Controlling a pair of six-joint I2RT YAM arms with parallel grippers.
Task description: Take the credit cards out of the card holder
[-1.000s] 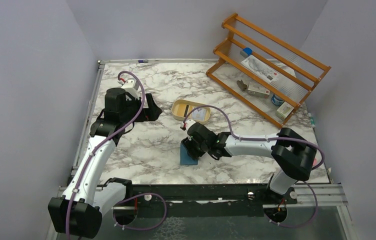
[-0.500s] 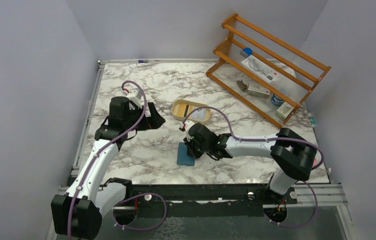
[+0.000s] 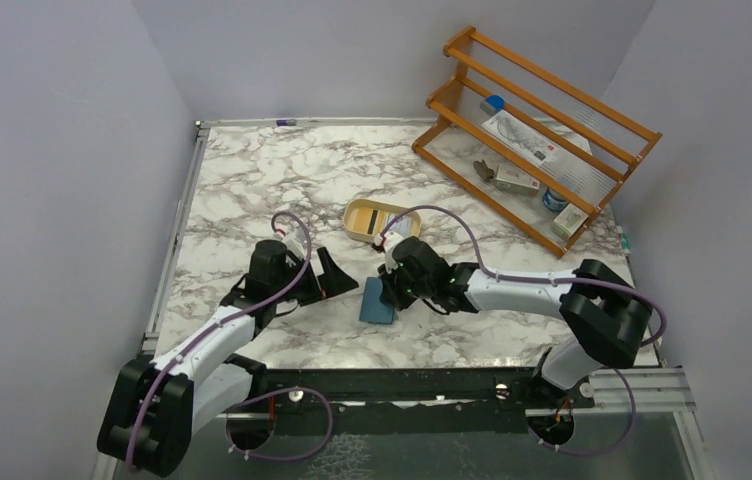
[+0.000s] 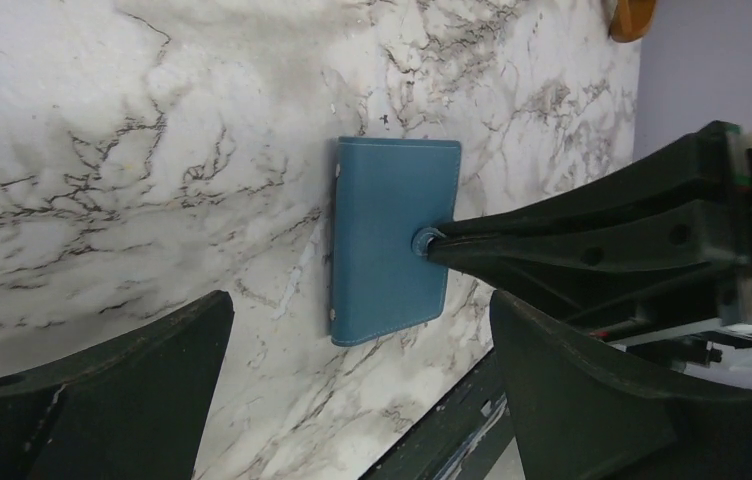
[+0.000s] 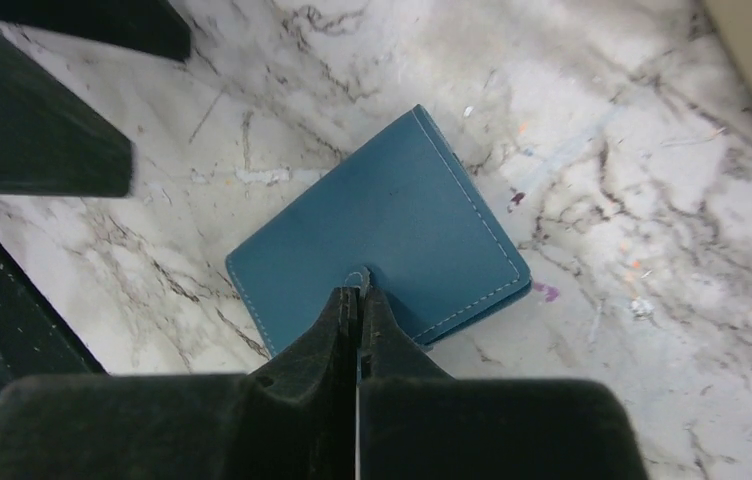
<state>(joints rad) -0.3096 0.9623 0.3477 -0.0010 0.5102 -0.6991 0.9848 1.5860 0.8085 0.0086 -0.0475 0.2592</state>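
The teal-blue card holder (image 3: 376, 303) lies closed and flat on the marble near the front edge. It fills the middle of the left wrist view (image 4: 392, 235) and of the right wrist view (image 5: 382, 235). My right gripper (image 3: 390, 289) reaches in from the right and is shut, its tips (image 5: 359, 290) pinching the holder's small snap tab (image 5: 356, 274). My left gripper (image 3: 338, 281) hovers just left of the holder, wide open and holding nothing (image 4: 360, 300). No credit cards show at the holder. A pale flat rectangle with a dark stripe (image 3: 400, 229) lies in the tan dish.
The tan oval dish (image 3: 357, 212) sits just behind the right gripper. A wooden rack (image 3: 532, 130) with small items stands tilted at the back right. The black front rail (image 3: 402, 385) runs close below the holder.
My left arm has swung from the back left down to the holder's left side. My right gripper has closed on the snap tab, and the holder has shifted slightly.
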